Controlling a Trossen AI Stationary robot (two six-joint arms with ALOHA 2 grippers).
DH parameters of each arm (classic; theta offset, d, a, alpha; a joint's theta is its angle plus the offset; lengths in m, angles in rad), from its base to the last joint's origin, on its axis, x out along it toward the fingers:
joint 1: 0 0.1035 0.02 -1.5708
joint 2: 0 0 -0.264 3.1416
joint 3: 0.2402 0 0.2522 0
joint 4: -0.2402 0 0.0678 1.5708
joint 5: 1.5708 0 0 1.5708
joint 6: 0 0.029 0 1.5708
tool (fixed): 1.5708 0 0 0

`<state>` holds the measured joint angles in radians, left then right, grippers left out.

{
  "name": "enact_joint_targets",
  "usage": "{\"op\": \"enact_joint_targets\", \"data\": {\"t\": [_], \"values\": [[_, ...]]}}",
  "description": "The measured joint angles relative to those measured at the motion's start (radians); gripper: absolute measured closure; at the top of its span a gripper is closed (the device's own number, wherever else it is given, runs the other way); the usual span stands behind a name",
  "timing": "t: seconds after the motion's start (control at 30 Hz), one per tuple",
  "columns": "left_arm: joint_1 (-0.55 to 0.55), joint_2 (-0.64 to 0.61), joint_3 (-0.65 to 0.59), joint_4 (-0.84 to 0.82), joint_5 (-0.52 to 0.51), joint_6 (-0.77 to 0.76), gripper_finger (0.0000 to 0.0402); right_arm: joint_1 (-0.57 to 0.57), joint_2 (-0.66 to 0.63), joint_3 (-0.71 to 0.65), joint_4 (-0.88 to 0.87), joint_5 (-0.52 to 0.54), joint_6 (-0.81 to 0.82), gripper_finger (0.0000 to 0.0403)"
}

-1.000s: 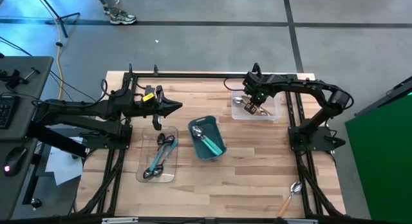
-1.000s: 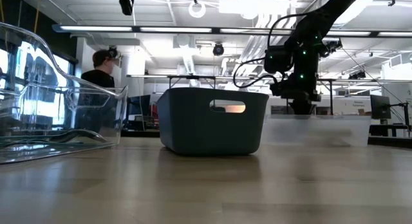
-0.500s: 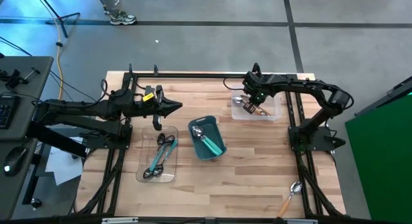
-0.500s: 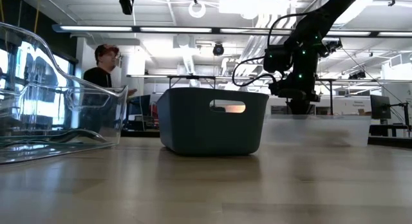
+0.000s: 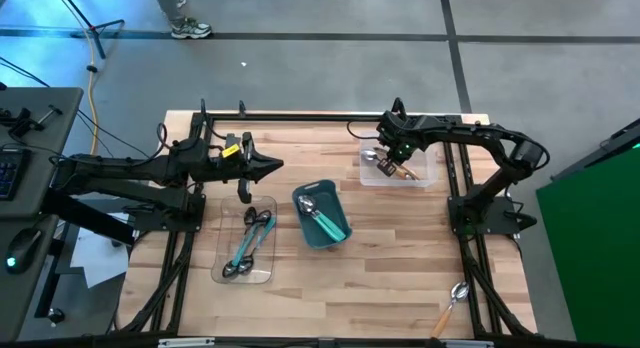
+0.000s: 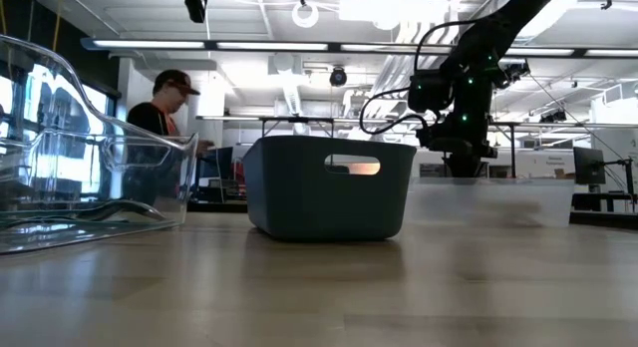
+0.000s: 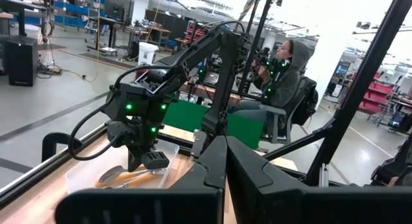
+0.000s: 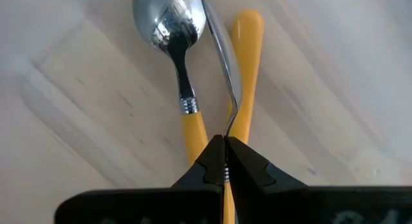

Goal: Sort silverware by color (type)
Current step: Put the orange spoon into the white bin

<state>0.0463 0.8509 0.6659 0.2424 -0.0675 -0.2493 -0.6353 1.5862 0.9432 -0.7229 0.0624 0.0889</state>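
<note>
The silverware is spread over four places in the high view. Two orange-handled spoons lie in the clear tray at upper right, teal spoons sit in the teal bin at centre, and more spoons fill the clear tray lower left of centre. One orange-handled spoon lies loose on the desk at lower right.

In the right wrist view the right claw is pressed together on the thin neck of one orange spoon, just above the second one lying beside it.

These spoons look light and stiff, with slick polished bowls. I judge the handle or neck the safest hold, since the bowl would likely slip.

The left claw hangs pressed together and empty, left of centre above the desk. A person is in the room beyond.
</note>
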Motion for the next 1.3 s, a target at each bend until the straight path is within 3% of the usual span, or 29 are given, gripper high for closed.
{"op": "enact_joint_targets", "data": {"t": [1.13, 1.3], "values": [[0.0, 0.0, 0.0, -0.013, -0.026, -0.028, 0.0401, 0.0, 0.055, 0.001, 0.055, -0.016, 0.036, 0.0402], [0.0, 0.0, 0.0, -0.013, -0.026, -0.029, 0.0402, 0.0, 0.055, 0.001, 0.055, -0.034, 0.042, 0.0385]]}}
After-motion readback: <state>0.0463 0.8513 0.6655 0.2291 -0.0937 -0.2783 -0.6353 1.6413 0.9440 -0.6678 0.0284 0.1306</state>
